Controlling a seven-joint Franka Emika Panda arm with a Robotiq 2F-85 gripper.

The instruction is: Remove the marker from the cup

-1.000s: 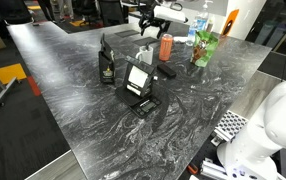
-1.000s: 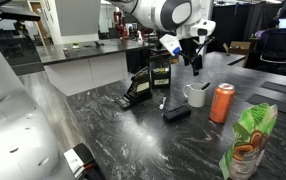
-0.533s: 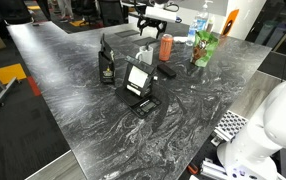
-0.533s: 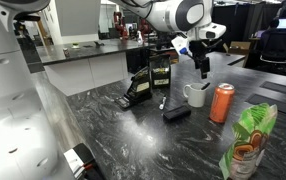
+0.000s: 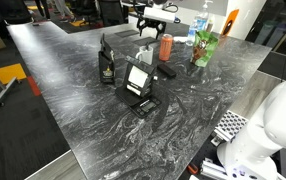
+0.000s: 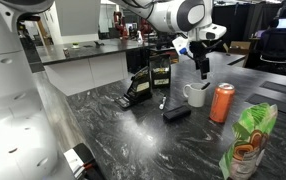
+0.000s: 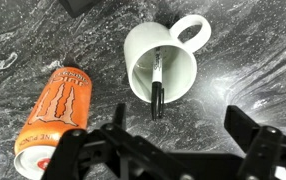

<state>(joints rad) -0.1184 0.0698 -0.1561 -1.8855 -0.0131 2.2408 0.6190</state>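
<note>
A white mug (image 7: 161, 62) with a handle stands on the dark marble table. A black marker (image 7: 156, 90) leans inside it, its tip past the rim toward me. The mug also shows in both exterior views (image 6: 195, 95) (image 5: 147, 55). My gripper (image 7: 188, 140) hovers above the mug, open and empty, with its fingers spread on either side below the mug in the wrist view. In an exterior view the gripper (image 6: 202, 68) hangs a little above the mug.
An orange drink can (image 7: 51, 115) (image 6: 222, 102) stands beside the mug. A green snack bag (image 6: 245, 140), black boxes (image 6: 160, 72), a black device (image 6: 136, 93) and a flat black object (image 6: 177, 113) lie nearby on the table.
Since a second ago the gripper has moved sideways to sit over the mug. Nothing has moved in the last half second.
</note>
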